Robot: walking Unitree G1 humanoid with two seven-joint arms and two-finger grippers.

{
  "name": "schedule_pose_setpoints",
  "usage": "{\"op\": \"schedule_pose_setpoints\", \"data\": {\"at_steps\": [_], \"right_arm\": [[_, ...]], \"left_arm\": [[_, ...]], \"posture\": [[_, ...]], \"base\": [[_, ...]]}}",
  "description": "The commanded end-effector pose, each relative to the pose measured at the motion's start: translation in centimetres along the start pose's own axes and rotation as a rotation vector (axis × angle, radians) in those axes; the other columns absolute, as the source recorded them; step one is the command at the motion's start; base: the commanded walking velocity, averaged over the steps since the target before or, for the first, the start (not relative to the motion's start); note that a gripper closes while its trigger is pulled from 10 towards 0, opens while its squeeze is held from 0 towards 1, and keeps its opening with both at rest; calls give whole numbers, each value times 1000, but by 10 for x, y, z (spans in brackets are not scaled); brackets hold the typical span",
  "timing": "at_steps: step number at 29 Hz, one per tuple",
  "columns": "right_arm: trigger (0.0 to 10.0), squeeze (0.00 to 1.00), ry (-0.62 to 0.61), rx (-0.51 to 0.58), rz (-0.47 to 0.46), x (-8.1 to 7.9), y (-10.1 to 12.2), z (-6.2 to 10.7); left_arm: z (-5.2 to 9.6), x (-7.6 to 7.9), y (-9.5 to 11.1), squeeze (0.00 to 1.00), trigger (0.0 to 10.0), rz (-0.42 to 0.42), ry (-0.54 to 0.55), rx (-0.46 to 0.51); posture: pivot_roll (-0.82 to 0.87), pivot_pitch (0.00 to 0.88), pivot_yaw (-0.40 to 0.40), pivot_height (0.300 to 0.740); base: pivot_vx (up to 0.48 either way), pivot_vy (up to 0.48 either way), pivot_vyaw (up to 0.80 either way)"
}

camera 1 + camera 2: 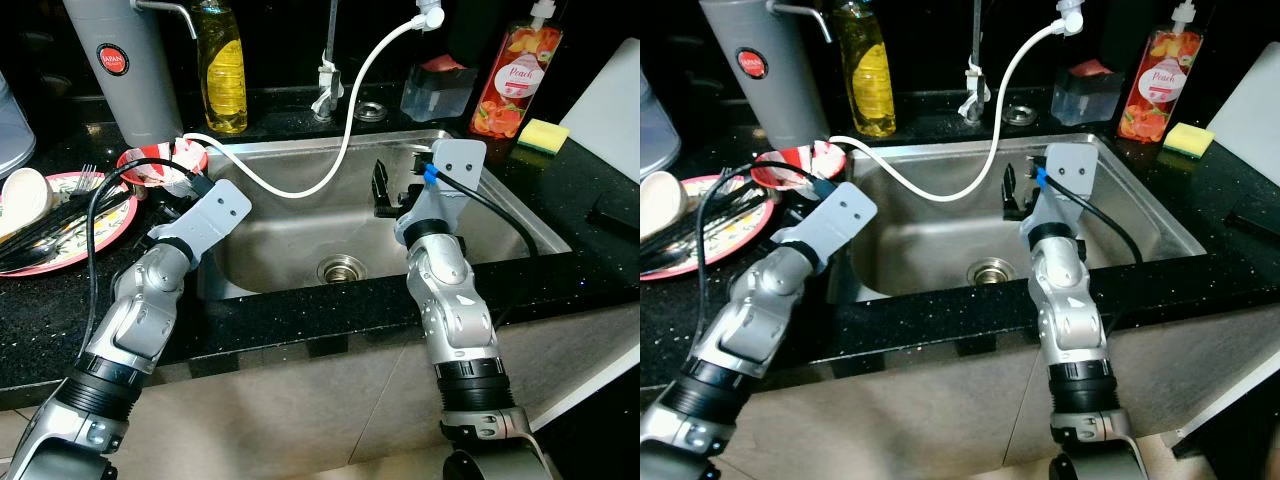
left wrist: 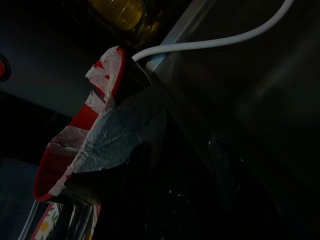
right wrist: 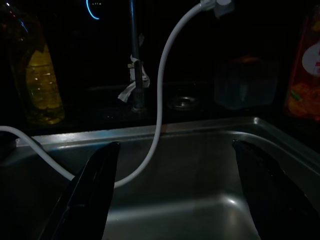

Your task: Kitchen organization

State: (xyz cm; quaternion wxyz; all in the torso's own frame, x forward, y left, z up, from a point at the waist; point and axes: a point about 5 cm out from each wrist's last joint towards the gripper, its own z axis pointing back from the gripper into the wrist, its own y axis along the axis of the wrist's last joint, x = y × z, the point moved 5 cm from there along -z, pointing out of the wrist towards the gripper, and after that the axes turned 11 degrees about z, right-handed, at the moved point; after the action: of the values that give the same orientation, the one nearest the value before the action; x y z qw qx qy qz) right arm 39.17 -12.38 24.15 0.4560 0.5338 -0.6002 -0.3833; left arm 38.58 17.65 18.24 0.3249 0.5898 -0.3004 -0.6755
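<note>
Here, right gripper (image 3: 172, 200) fingers (image 3: 87, 195) spread above the steel sink (image 1: 300, 235).

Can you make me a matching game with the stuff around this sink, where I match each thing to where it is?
Things:
1. yellow sponge
2. white hose
3. red bowl
4. peach soap bottle

Places:
A. curling down from above into the sink
B. on the counter left of the sink, next to the plate of cutlery
C. standing behind the sink's far right corner
D. lying on the counter right of the sink, just right of the peach bottle

Pairs: 1-D, 2-A, 3-B, 4-C
</note>
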Motion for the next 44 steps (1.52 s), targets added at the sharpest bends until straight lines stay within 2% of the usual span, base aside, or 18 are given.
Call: {"op": "schedule_pose_setpoints", "data": {"at_steps": [1, 21, 36, 44], "right_arm": [[10000, 0, 5, -1, -5, -2, -1, -1], [10000, 0, -22, -10, 3, 5, -4, 2], [10000, 0, -18, 2, -7, 2, -1, -2], [10000, 0, -33, 1, 3, 7, -1, 1]], "left_arm": [[2, 2, -3, 0, 10000, -1, -1, -10], [-2, 1, -4, 0, 10000, -2, -1, -14], [-3, 2, -2, 0, 10000, -1, -1, -13], [-5, 0, -4, 0, 10000, -3, -1, -16]], "posture": [[51, 0, 3, 740], [24, 0, 24, 740], [34, 0, 24, 740], [5, 0, 34, 740]], "base": [[0, 0, 0], [0, 0, 0], [0, 0, 0], [0, 0, 0]]}}
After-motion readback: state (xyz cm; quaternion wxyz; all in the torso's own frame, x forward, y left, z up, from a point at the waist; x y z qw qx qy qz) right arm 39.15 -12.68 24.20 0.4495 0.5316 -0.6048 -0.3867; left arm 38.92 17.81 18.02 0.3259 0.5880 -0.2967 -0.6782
